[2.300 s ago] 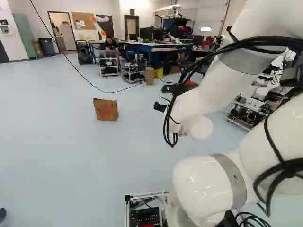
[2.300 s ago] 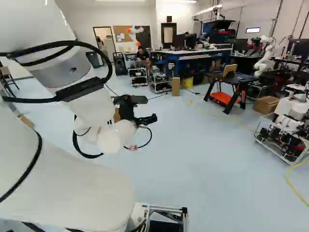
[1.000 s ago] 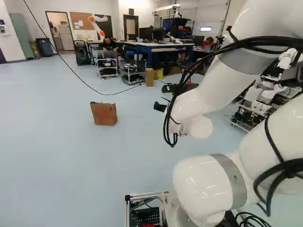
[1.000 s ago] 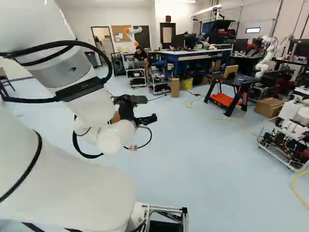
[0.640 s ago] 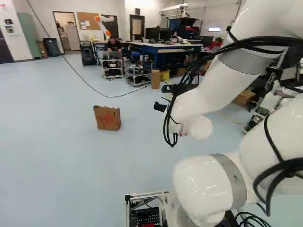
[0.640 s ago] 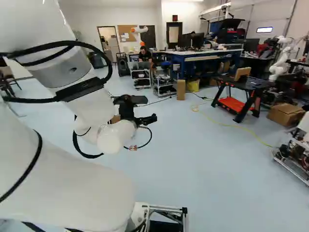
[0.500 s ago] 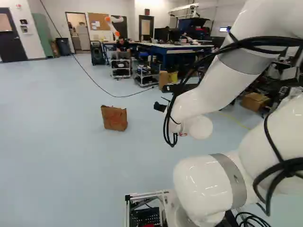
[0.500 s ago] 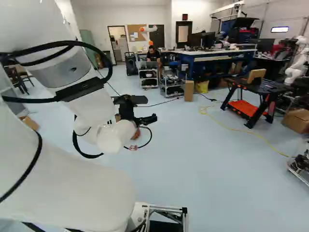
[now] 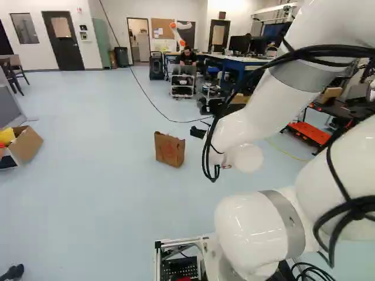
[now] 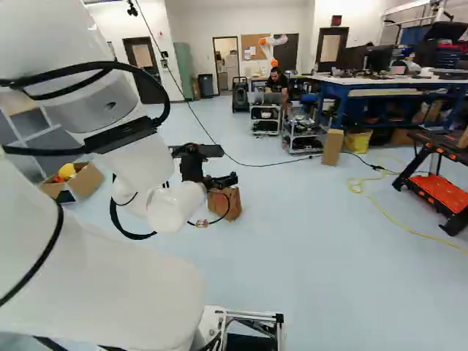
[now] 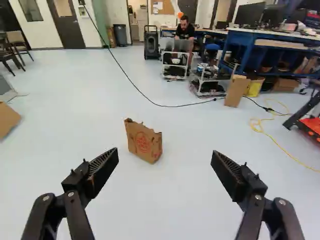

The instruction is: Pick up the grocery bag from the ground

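My gripper (image 10: 196, 170) is at the end of the raised arm, well above the floor, partly hidden by the arm's wrist. In the wrist view the gripper (image 11: 165, 156) stands wide open with nothing between its fingers. The brown paper grocery bag (image 11: 144, 142) stands upright on the floor, some way ahead of the fingers and nearer the one at the left base view's side. A red print marks its face. In the left base view the bag (image 9: 170, 150) is left of the arm; the right base view shows it partly behind the gripper and a cable.
A cardboard box (image 9: 26, 144) with yellow things sits at the left of the left base view. A black cable (image 11: 150, 100) crosses the floor beyond the bag. Carts (image 10: 265, 117), a blue workbench (image 10: 395, 91) and an orange-shelved stand (image 10: 439, 191) are farther off. Another robot (image 10: 272, 45) stands far back.
The base has turned toward the left, so the whole scene has shifted rightward in both base views, bringing the cardboard box into view. The arm keeps its pose, and the bag stays on the floor.
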Controlling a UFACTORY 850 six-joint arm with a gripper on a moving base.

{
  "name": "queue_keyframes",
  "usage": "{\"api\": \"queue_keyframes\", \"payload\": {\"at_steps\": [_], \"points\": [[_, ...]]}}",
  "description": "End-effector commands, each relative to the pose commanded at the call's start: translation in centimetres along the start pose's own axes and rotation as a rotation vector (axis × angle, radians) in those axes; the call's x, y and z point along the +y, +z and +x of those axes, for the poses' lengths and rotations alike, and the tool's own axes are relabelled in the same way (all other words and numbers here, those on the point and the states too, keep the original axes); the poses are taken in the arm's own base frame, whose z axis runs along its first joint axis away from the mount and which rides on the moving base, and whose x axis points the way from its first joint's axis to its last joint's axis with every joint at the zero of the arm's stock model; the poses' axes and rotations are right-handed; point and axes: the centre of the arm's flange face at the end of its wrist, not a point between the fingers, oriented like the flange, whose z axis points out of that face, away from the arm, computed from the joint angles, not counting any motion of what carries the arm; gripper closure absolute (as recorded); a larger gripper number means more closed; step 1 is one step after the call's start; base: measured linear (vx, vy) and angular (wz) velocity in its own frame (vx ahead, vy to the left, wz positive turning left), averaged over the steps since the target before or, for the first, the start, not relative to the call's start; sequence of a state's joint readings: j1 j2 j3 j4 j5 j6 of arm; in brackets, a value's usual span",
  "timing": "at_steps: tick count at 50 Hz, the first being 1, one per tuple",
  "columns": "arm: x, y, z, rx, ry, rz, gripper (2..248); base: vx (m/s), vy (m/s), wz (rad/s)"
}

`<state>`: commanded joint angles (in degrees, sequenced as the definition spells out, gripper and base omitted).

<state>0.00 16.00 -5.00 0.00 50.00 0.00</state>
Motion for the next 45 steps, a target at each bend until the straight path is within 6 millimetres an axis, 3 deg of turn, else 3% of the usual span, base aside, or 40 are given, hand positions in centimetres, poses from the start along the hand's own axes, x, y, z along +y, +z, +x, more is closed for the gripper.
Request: {"api": "queue_keyframes", "payload": {"at_steps": [45], "points": [[0.0, 0.0, 0.0, 0.0, 0.0, 0.0, 3, 0.383, 0.046, 0.176]]}}
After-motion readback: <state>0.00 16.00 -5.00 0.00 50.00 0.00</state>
